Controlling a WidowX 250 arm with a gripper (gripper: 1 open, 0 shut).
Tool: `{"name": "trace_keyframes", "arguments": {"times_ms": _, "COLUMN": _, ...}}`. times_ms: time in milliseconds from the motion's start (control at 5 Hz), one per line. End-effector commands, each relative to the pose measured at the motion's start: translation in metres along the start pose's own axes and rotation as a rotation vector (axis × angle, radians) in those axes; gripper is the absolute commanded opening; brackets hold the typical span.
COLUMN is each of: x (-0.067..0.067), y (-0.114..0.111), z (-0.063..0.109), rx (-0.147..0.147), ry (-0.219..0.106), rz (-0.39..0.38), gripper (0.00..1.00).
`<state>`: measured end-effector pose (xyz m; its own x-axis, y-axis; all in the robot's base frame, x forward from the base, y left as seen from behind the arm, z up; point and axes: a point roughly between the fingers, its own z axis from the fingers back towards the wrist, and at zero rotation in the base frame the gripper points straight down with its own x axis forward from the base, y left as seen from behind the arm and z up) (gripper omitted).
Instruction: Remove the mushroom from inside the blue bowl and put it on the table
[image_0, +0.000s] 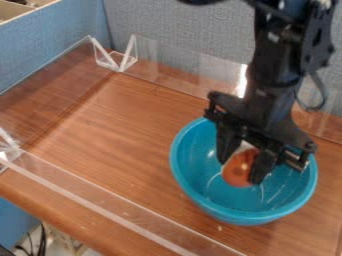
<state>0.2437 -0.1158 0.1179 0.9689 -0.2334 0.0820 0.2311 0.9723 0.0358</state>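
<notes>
Camera view, lower right: the end effector (245, 166) is clamped on the mushroom (239, 168), held above the floor of the blue bowl (194, 160). Grasp done; clearing the rim and setting it on the bench (114, 120) remain.
</notes>
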Motion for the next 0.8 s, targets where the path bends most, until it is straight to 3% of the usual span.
{"name": "trace_keyframes", "arguments": {"times_ms": 0, "x": 0.003, "y": 0.0, "z": 0.034, "rx": 0.0, "ry": -0.111, "rz": -0.004, "gripper": 0.0}}
{"name": "trace_keyframes", "arguments": {"times_ms": 400, "x": -0.004, "y": -0.003, "z": 0.037, "rx": -0.003, "ry": -0.156, "rz": -0.024, "gripper": 0.0}}
{"name": "trace_keyframes", "arguments": {"times_ms": 600, "x": -0.004, "y": 0.027, "z": 0.048, "rx": 0.027, "ry": -0.163, "rz": 0.015, "gripper": 0.0}}
